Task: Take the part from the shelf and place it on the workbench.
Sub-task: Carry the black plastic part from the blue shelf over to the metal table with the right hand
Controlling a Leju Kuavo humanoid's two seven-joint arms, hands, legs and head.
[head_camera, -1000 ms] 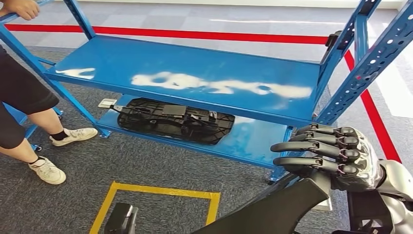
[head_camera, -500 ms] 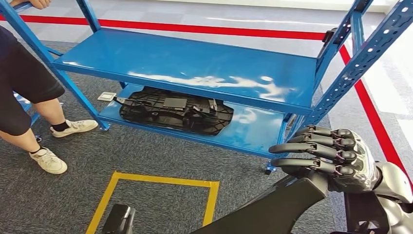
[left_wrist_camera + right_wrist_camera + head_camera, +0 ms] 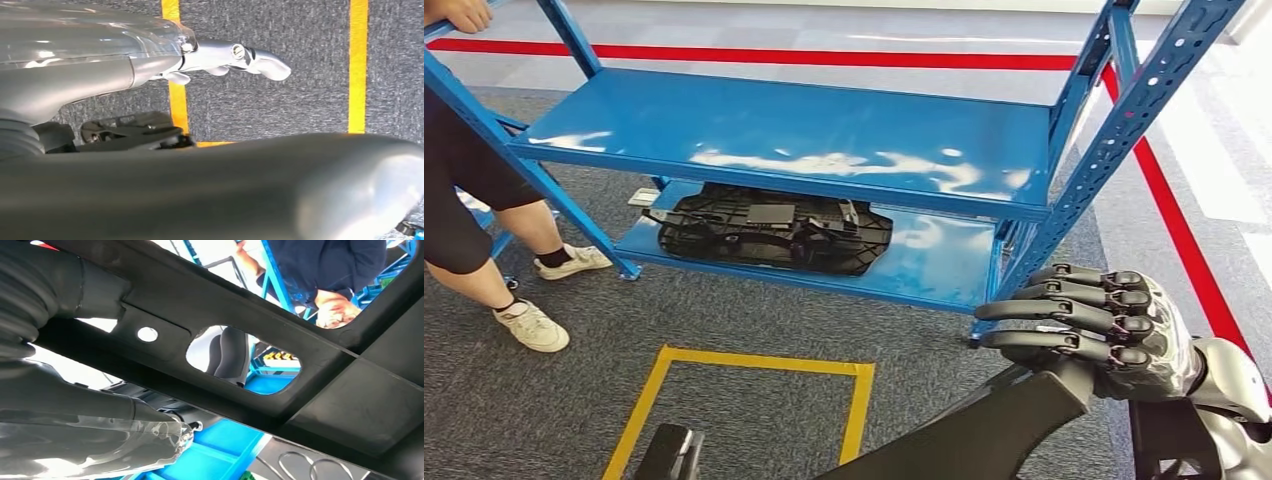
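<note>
- Head view: blue shelf (image 3: 794, 130) seen from above and in front, with the right hand (image 3: 1104, 320) low, in front of the shelf's right front post.
- Right hand's fingers curled over the top edge of a black part (image 3: 994, 430), gripping it; part slanting down from the hand, out in front of the shelf and off it.
- Right wrist view, unlike the head view: underside of that held part close up, a flat black panel with one small round hole and one larger opening; through the opening, blue shelf frame and a dark seat back.
- Left wrist view: left hand (image 3: 100, 75) above grey carpet (image 3: 300, 100), thumb stretched out, dark fingers partly hidden; cannot tell whether holding anything. Broad blurred grey shape across the foreground, not identifiable.
- Count: two black parts, one held, the second black part (image 3: 769, 230) lying flat on the shelf's lower board (image 3: 944, 265), towards its left and middle.
- Two boards on the shelf, the upper bare and glossy.
- One person (image 3: 464, 190) at the shelf's left end, one hand (image 3: 459, 12) on the left post, two white shoes on the carpet.
- One yellow tape square (image 3: 764, 365) on the carpet in front of the shelf; red tape line (image 3: 774, 58) behind the shelf and along its right side.
- Bare lower board to the right of the second part, up to the right front post; open carpet between shelf front and yellow square.
</note>
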